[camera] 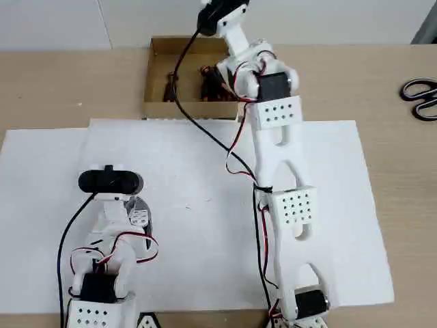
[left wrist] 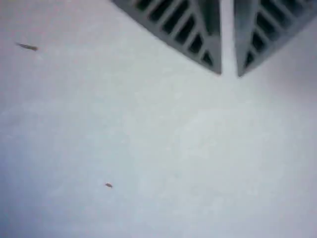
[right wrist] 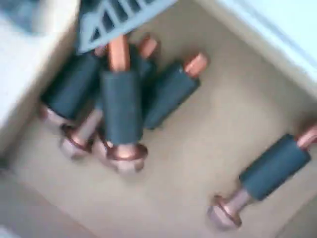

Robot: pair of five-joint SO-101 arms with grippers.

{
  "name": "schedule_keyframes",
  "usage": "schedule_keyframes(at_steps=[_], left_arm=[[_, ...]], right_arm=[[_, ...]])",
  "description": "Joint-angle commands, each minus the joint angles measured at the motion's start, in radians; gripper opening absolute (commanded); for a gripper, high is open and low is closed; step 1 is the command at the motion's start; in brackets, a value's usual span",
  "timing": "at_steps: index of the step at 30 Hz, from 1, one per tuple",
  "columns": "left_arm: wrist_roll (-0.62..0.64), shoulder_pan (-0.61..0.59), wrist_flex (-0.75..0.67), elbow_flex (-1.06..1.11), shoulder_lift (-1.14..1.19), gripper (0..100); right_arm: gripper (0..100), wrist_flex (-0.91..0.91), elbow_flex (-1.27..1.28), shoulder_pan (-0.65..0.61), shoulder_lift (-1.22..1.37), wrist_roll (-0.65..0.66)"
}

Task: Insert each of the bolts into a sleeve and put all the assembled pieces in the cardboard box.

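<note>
Dark-sleeved copper bolts point(right wrist: 121, 106) lie in the brown cardboard box point(right wrist: 188, 161) under the right claw point(camera: 217, 76), grip unclear; left claw point(left wrist: 228, 67) closed, empty.

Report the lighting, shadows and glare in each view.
High view: even, diffuse light; the white paper sheet carries no hard shadow, and the open brown cardboard box is darker inside. Left wrist view: the paper is flatly lit, no glare. Right wrist view: pale glints on the heads of the copper-coloured flanged bolts; shade pools between the piled dark cylindrical sleeves.

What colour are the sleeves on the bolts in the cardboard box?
Dark teal cylindrical sleeves, best in the right wrist view.
</note>
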Motion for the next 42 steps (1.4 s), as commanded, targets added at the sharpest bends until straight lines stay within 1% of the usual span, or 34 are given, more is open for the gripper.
schedule_keyframes(at_steps=[1, 6, 7, 9, 17, 23, 28, 36, 42], left_arm=[[0.002, 0.005, -0.026, -0.004, -0.009, 1], [0.002, 0.005, -0.026, -0.004, -0.009, 1], [0.002, 0.005, -0.026, -0.004, -0.009, 1], [0.002, 0.005, -0.026, -0.004, -0.009, 1], [0.002, 0.005, -0.026, -0.004, -0.009, 1], [0.002, 0.005, -0.026, -0.004, -0.009, 1], [0.002, 0.005, -0.026, -0.004, -0.009, 1], [0.002, 0.005, -0.026, -0.004, -0.009, 1], [0.002, 0.005, -0.026, -0.004, -0.009, 1]], right_arm=[[0.1, 0.097, -0.041, 0.018, -0.147, -0.028], [0.3, 0.295, -0.043, 0.059, -0.283, -0.114], [0.3, 0.309, -0.041, 0.071, -0.315, -0.123], [0.2, 0.308, -0.041, 0.096, -0.371, -0.144], [0.2, 0.320, -0.040, 0.196, -0.564, -0.146], [0.2, 0.332, -0.003, 0.217, -0.722, -0.141], [0.2, 0.329, 0.296, 0.219, -0.974, -0.140], [0.2, 0.314, 0.956, 0.263, -1.423, -0.152], [0.2, 0.242, 1.427, 0.326, -1.669, -0.230]])
